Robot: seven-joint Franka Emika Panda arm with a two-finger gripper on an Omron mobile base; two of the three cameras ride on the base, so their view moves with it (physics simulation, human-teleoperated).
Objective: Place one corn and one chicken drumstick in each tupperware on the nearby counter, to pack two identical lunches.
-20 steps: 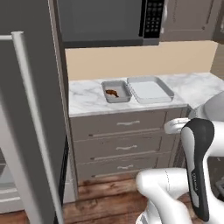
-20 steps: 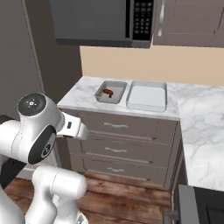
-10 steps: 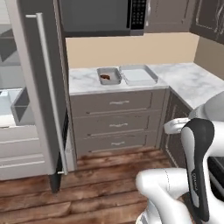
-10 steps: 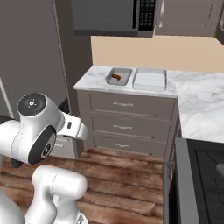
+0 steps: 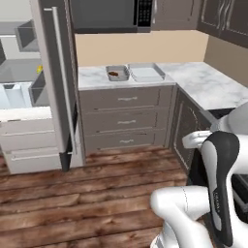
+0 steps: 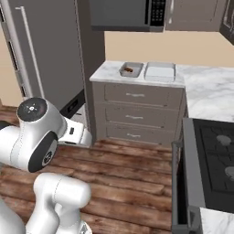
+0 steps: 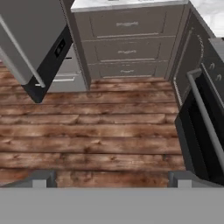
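Two tupperware trays stand side by side on the white marble counter (image 5: 193, 80). The smaller mid-grey tray (image 5: 117, 73) (image 6: 131, 69) holds a brown chicken drumstick (image 5: 114, 74) (image 6: 130, 70). To its right the larger pale tray (image 5: 145, 72) (image 6: 160, 71) looks empty. A small yellow piece that looks like corn (image 5: 38, 70) sits on a shelf of the open fridge. My gripper (image 7: 112, 178) is open with nothing between its fingertips (image 7: 43, 177). It hangs far back from the counter and looks down at the wooden floor (image 7: 100, 131).
The fridge door (image 5: 58, 82) (image 7: 30, 52) stands open left of the grey drawer fronts (image 5: 127, 118) (image 7: 127, 43). Closed fridge drawers (image 5: 29, 145) sit at the left. A dark oven and stove (image 6: 210, 160) (image 7: 201, 118) line the right side.
The base has backed away from the counter and turned, so the whole scene shifted. The trays look farther off and the fridge interior has come into view. The gripper has stayed open.
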